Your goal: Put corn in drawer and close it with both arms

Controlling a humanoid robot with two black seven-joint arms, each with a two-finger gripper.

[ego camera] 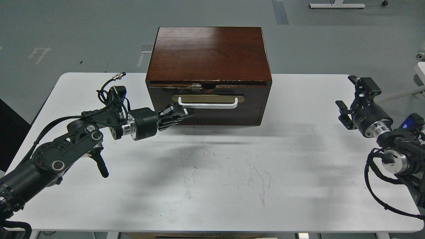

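1. A dark reddish-brown wooden cabinet [208,56] stands at the upper centre of the frame, on the far half of a white surface [212,186]. Its drawer [212,111] faces the viewer and looks pushed in, or very nearly so, with the front about flush with the cabinet body.

2. The drawer front carries a beige plate [208,98] and a white bar handle [208,103]. The handle's long axis runs left to right across the frame.

3. The left gripper [181,116] reaches in from the left of the frame and points right. Its tips are at the lower left part of the drawer front, just below the left end of the handle. The jaws look drawn close together, with nothing visibly held. Whether they touch the wood or the handle cannot be told.

4. The right gripper [348,99] sits at the right edge of the frame, above the surface and well apart from the cabinet. Its jaws stand open and empty.

5. The left arm is by far the nearer to the drawer. From its jaws the handle lies just above and to the right.

6. The corn is not visible anywhere on the surface or in either gripper. It may already be inside the drawer, but that is a judgement only.

7. No brand, label or readable writing shows on the cabinet, the arms or the surface. Faint dark scuff marks cross the middle of the surface.
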